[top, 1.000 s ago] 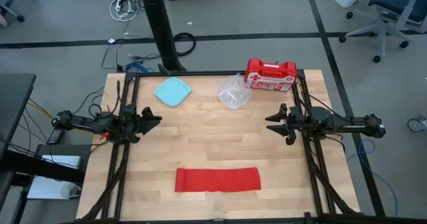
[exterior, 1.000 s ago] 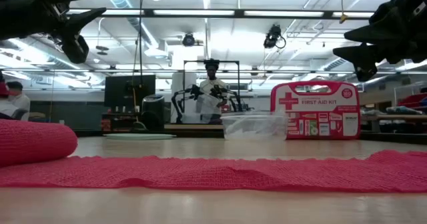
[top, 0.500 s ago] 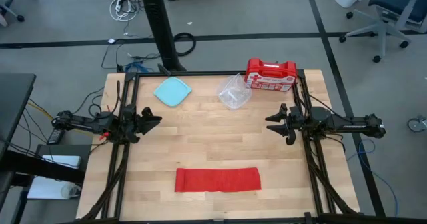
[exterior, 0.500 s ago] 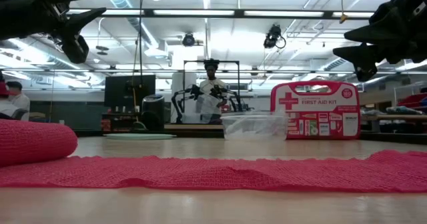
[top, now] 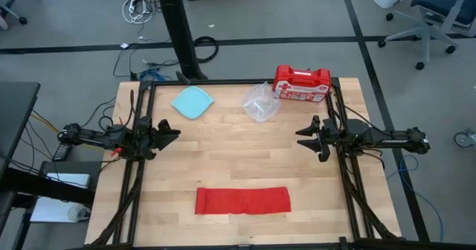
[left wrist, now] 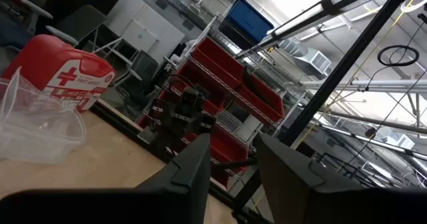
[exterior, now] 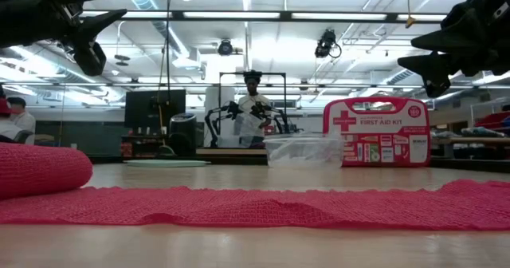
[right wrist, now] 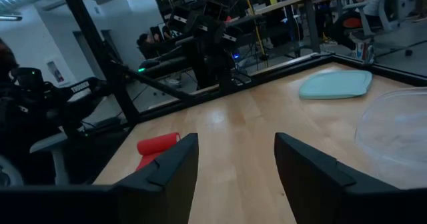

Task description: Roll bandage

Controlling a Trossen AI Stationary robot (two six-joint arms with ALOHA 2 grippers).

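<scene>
Red soft-fabric bandage (top: 243, 201), long and narrow, flat along the near edge of the pale wooden table (top: 238, 161), well apart from both arms. Left gripper (top: 169, 133) at the left side, right gripper (top: 306, 138) at the right side, both raised clear of the wood, jaws part open, holding nothing.

Likely faults, as judgement: thin cloth flush with the wood, hence fingertips sliding over it or bunching it instead of lifting an edge; a loose or skewed first turn, hence a coned roll; one end unpinned, hence the whole strip dragged rather than wound.

High view only: full outline of the strip; in low view too, the far-edge items, namely pale blue plastic lid (top: 193, 101), clear plastic container (top: 261, 101) and red hard first-aid case (top: 301, 82) with white markings.

Low view: one end of the bandage (exterior: 40, 169) raised in a rounded hump, the rest (exterior: 271, 206) slightly rippled; whether folded over or partly wound, not clear. Also a person (exterior: 253, 112) in the room behind.

Right wrist view: that end as a small red bump (right wrist: 157, 145) beyond the dark fingers (right wrist: 170, 169). Left wrist view: no bandage, only case (left wrist: 63, 71) and container (left wrist: 37, 124).
</scene>
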